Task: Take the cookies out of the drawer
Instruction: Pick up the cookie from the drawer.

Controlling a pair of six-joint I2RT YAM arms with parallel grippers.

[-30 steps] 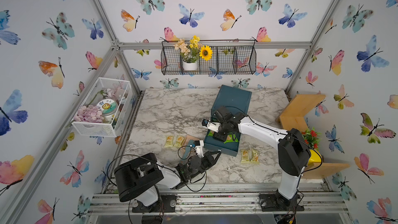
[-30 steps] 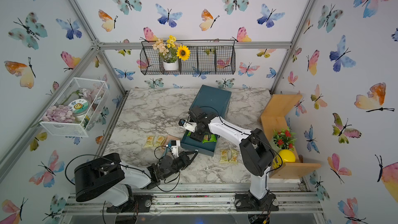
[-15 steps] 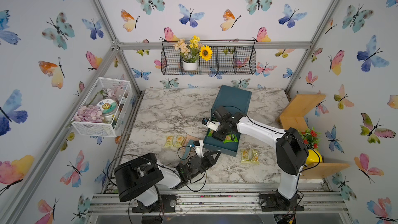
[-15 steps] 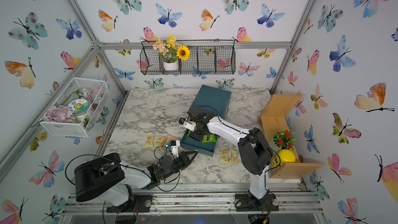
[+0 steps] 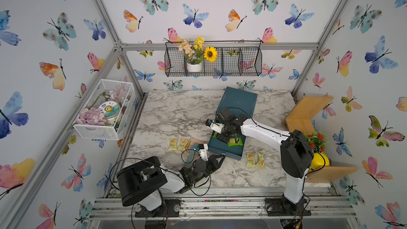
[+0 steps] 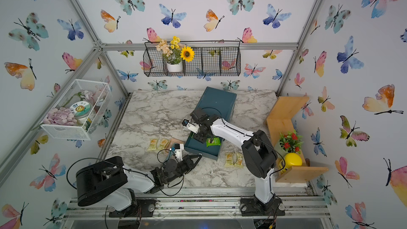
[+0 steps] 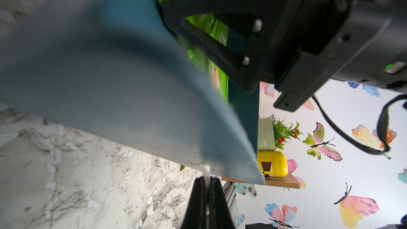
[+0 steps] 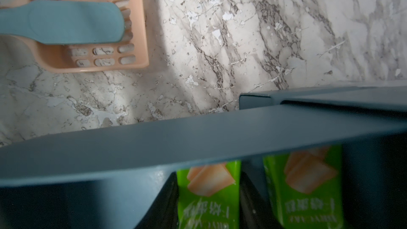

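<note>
The right gripper is dipped into the pulled-out dark teal drawer. Its jaws stand partly apart on either side of a bright green plastic-wrapped cookie packet, and I can't tell whether they actually pinch it. A second green packet lies just beside it in the drawer. These look feather-light, with slick crinkly film and brittle biscuit inside, so I'd take one gently across its narrow width. The left gripper, pinched tight, sits low by the drawer's front corner. On the grey-veined marble tabletop a pair of pale yellow packets lies near a peach slotted dustpan with a teal-handled brush. A second yellow pair lies on the drawer's other side. Butterfly-papered walls close in, with a black wire shelf behind.
</note>
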